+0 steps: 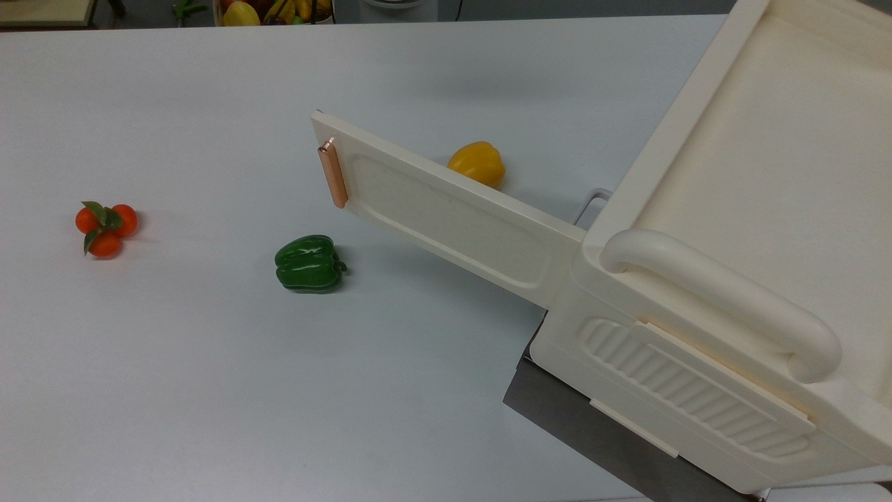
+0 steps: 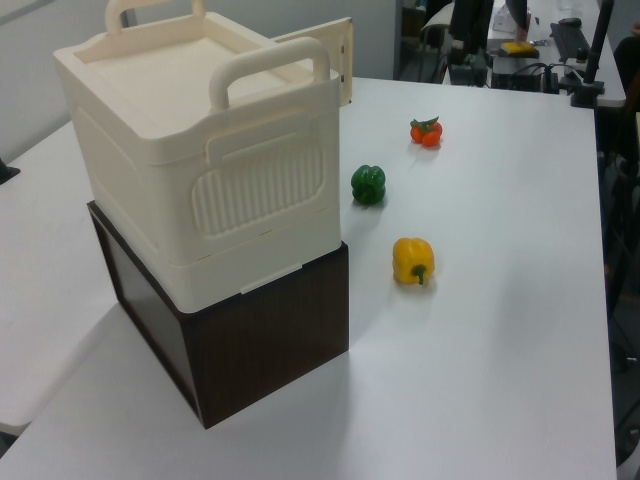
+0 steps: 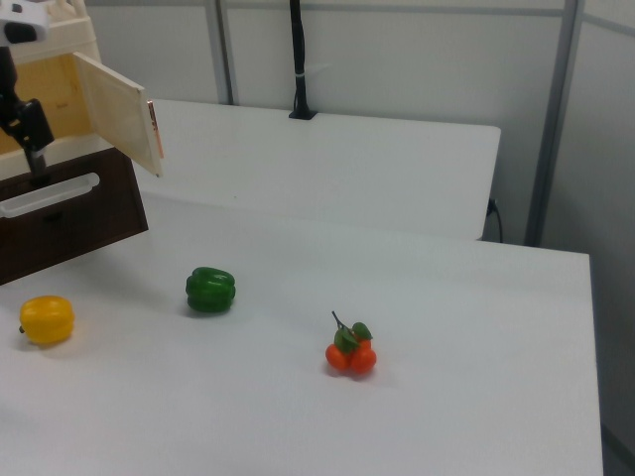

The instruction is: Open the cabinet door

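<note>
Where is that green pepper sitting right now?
In the top view the green pepper lies on the white table, just below the handle end of the open cabinet door, with the tomato cluster further to the top view's left.

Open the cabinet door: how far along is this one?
Done, by the look: the cabinet door stands swung wide from the cabinet, its copper handle free. In hand: nothing grips it; the arm sits by the opening in the right view. Left: seemingly nothing.
</note>
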